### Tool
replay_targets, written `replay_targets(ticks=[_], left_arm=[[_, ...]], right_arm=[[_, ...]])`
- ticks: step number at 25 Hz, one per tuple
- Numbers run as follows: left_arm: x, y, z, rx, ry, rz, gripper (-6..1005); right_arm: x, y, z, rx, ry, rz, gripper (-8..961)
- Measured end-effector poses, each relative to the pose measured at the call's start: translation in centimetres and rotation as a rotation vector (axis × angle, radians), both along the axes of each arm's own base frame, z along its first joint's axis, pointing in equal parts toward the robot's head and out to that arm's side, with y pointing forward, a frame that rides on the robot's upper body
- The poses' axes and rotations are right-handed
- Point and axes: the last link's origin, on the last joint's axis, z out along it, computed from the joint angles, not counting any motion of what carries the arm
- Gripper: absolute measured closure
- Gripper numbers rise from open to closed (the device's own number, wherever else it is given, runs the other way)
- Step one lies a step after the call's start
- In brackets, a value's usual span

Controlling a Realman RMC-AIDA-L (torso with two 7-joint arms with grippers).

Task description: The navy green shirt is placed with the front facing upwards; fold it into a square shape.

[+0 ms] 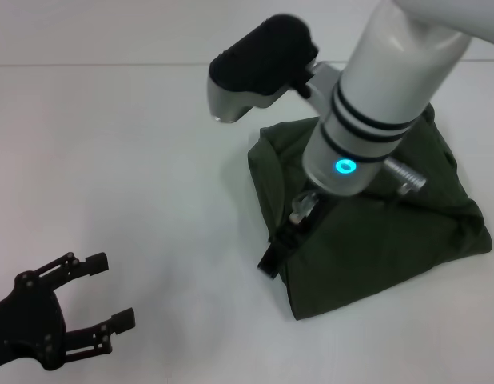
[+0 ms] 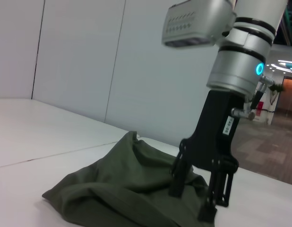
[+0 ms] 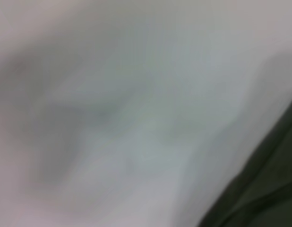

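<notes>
Right tool (image 2: pixel 200 201) moving just above dark olive-green cotton shirt (image 1: pixel 375 240), near its left edge; finger spread unclear. Shirt already folded into rough, puffy square on white surface (image 1: pixel 135 160); flattening left. Left tool (image 1: pixel 99 296) wide open, empty, well apart.

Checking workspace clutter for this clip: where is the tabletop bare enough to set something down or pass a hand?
Bare white table spans everything between the open left pincer at the near left corner and the folded dark olive-green cotton shirt. The far strip behind the shirt is free too. The right side is crowded: the right pincer is moving just above the shirt's left edge.
</notes>
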Motion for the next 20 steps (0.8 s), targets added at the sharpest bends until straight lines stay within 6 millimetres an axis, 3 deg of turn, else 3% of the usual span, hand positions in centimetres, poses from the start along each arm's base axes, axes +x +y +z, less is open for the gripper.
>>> replay_targets(ticks=[5,20], left_arm=[[0.0,0.2,0.1,0.012,0.001,-0.002,100],[0.1,1.3,0.9,0.033,0.002,0.003,100]], right_arm=[[0.5,0.5,-1.4,-0.036,0.023,-0.109,40],[2.1,2.0,-1.8,0.009,0.003,-0.172,67]])
